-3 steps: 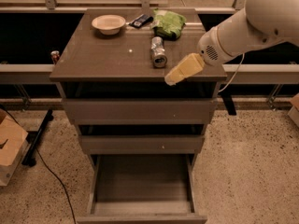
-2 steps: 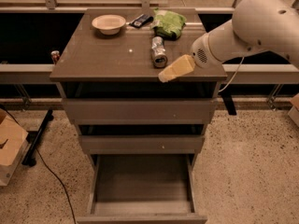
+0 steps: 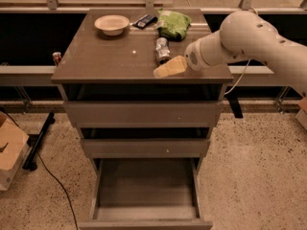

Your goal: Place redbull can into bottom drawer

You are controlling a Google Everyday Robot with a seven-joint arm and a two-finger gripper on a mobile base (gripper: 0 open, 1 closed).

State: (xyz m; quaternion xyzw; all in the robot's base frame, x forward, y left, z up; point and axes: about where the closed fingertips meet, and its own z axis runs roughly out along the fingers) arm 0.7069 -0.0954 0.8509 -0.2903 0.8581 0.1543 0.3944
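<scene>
Shift since earlier: the gripper (image 3: 164,70) has slid left along the front of the cabinet top (image 3: 105,56), closing on the redbull can (image 3: 162,50), which has stayed put.
Gripper now: low over the top's front edge, with the arm reaching in from the right and the tip pointing left.
Grip state: how wide it stands cannot be told; it holds nothing.
Can position: on the cabinet top, right of centre, just in front of the green bag (image 3: 173,24).
Can axis: front-to-back in this view; whether it stands or lies cannot be told.
Key relation: the can is just behind the gripper, toward the windows, near but apart.
Judged next move: a short reach rearward onto the can.
Bottom drawer (image 3: 144,188): pulled out below the cabinet front, the can not yet in it.
</scene>
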